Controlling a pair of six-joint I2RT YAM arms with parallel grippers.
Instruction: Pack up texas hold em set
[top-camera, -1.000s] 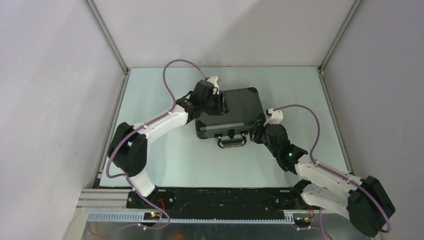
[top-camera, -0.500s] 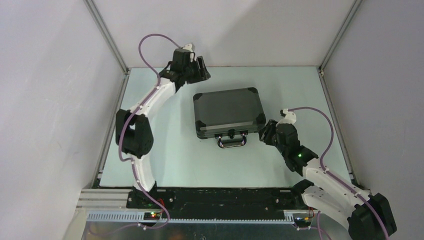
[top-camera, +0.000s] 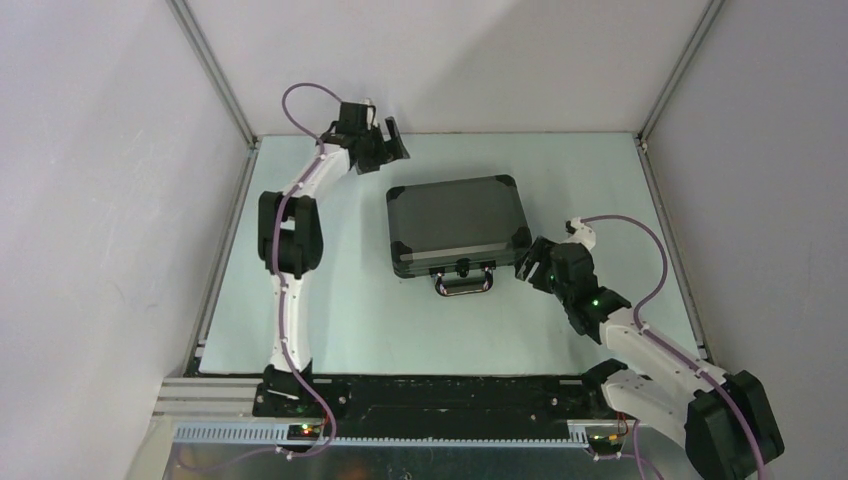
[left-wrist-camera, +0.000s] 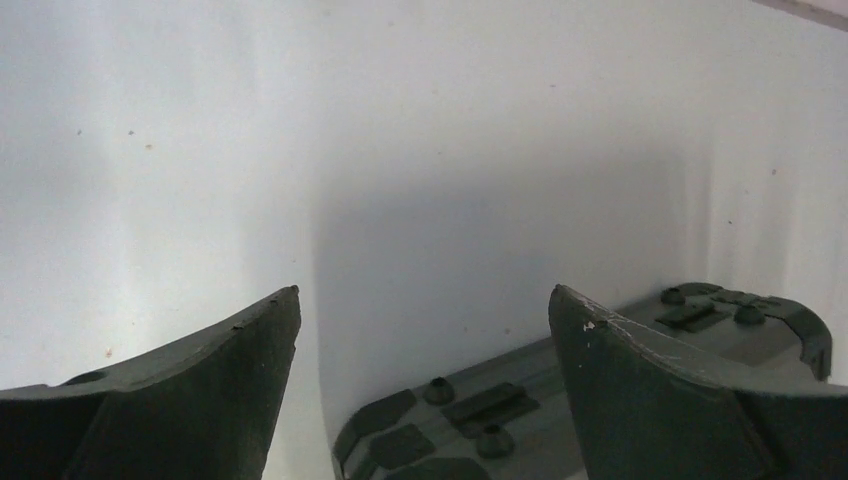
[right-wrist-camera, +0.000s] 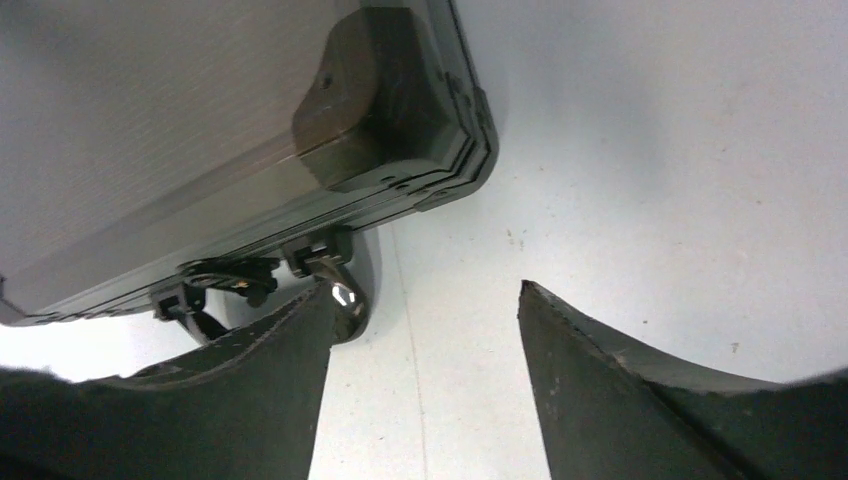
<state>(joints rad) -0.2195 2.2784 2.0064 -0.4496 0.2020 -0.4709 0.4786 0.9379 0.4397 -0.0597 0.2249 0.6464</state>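
Now, nearest you at the lower right of the top view, the right claw (top-camera: 532, 264) gapes, empty, just beside the briefcase (top-camera: 455, 222) at its near-right corner. Draw it off without nudging the handle (top-camera: 463, 285). The briefcase lies shut mid-tabletop (top-camera: 340, 310). Farther off, upper left, the left claw (top-camera: 390, 143) hangs wide and empty. A second ago it was over the lid.

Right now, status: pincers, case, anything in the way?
Left pincer open, empty, up near the far wall. Right pincer open, empty, beside the briefcase's near-right corner. Briefcase shut, flat, handle nearside. Nothing blocking it.
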